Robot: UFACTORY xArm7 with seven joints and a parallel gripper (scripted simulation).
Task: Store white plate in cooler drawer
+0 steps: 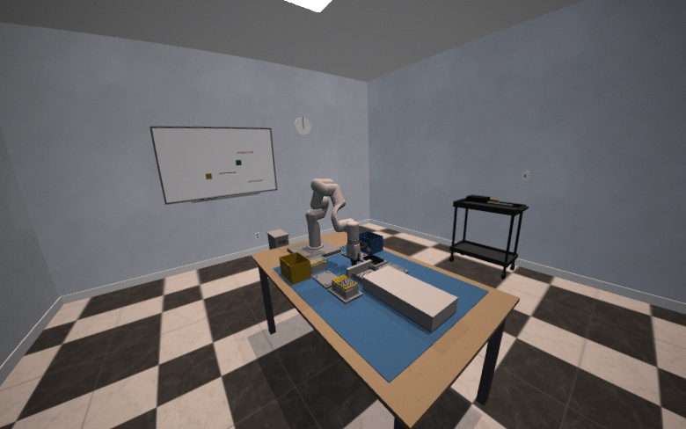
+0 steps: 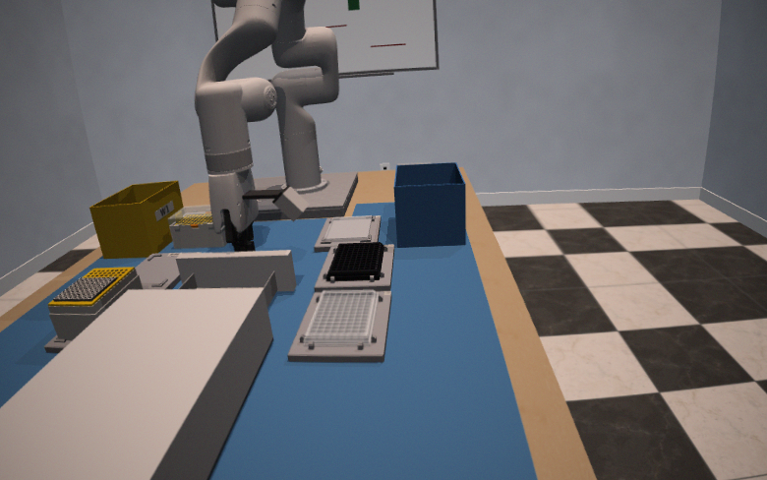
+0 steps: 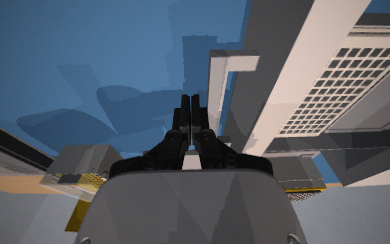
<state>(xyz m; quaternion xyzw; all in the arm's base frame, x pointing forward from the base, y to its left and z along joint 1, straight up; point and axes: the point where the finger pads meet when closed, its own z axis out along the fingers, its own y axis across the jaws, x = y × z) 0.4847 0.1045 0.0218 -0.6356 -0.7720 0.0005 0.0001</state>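
Wrist view shows you the white plate [image 3: 327, 92] lying in the open drawer [image 3: 280, 75], its grid of wells facing up, to the right of the jaws. They are pressed fully together and hold nothing, hanging over the blue mat [image 3: 75, 60] just outside the drawer's front, beside the bar handle [image 3: 227, 62]. From the exterior view the drawer front [image 2: 234, 269] stands out from the cooler [image 2: 130, 362] toward the arm's base. You are likely at the closing step: next, keep the shut jaws against the drawer front and go on pushing it squarely in, without nudging the cooler or the neighbouring yellow tip box [image 2: 90, 288] on the table [image 2: 508, 317].
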